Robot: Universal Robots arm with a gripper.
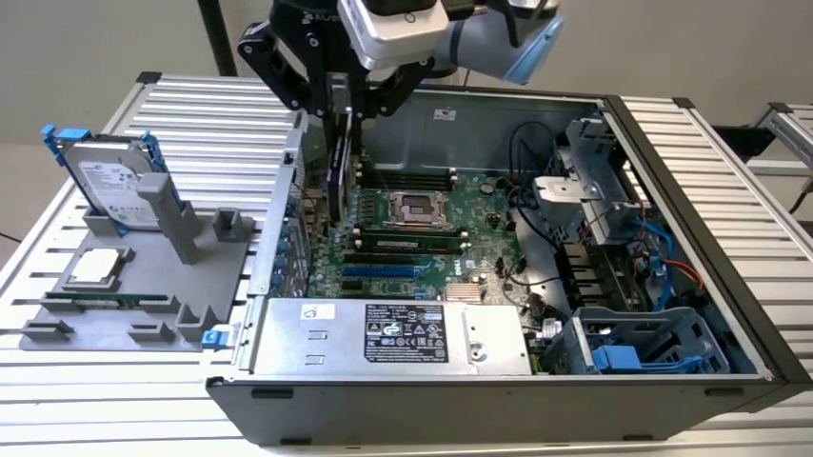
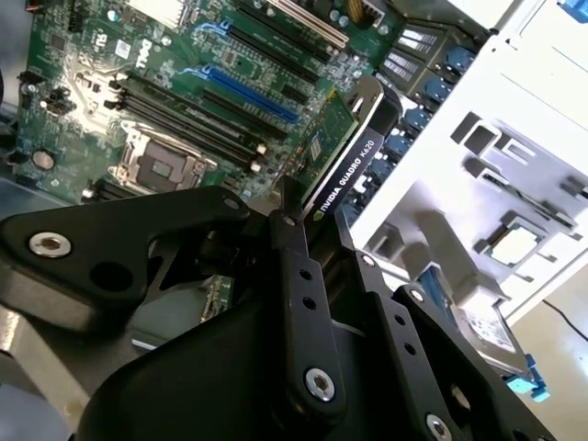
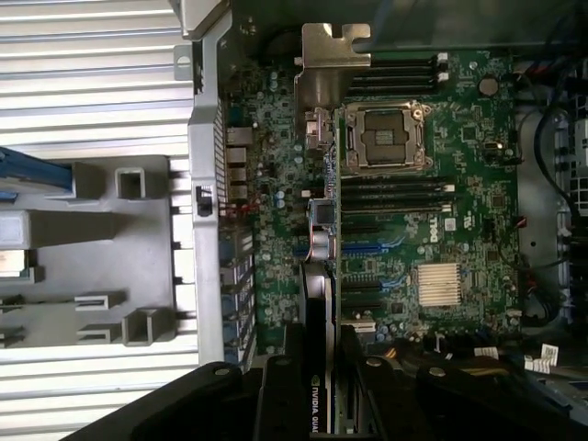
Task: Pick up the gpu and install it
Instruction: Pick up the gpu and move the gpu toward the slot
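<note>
**Jaws and card.** Your jaws are closed on the gpu (image 1: 339, 171), gripping it by one end, with a black finger (image 2: 294, 266) pressed against each flat face. The card hangs upright and edge-on below them. In the second wrist view the gpu (image 2: 342, 152) shows green board on one face and black cooler on the other. In the first wrist view the gpu (image 3: 316, 312) runs out from the jaws as a narrow dark strip.

**Surroundings.**
- The card's lower end sits inside the open computer case (image 1: 692, 205), over the motherboard (image 1: 426, 233) towards the exterior view's left. You cannot tell whether it touches a slot.
- Just beside it, on the exterior view's left, rises the case's perforated rear wall (image 1: 289, 219).
- On the other side lie the blue expansion slots (image 1: 381, 271), the memory slots (image 1: 404, 244) and the bare processor socket (image 1: 413, 205), with open board between them.
- Black cables (image 1: 519, 152) and a drive cage (image 1: 635, 347) occupy the exterior view's right of the case, well apart from the card.
- The power supply (image 1: 381, 333) lies along the near edge.

**Surface and room.** The case rests on a ribbed metal surface (image 1: 190, 105). At the exterior view's left, a grey holder (image 1: 140, 286) on the same surface carries an upright hard drive (image 1: 109, 186) in a blue frame and a flat processor chip (image 1: 99, 268). A plain pale wall (image 1: 114, 38) stands behind.
</note>
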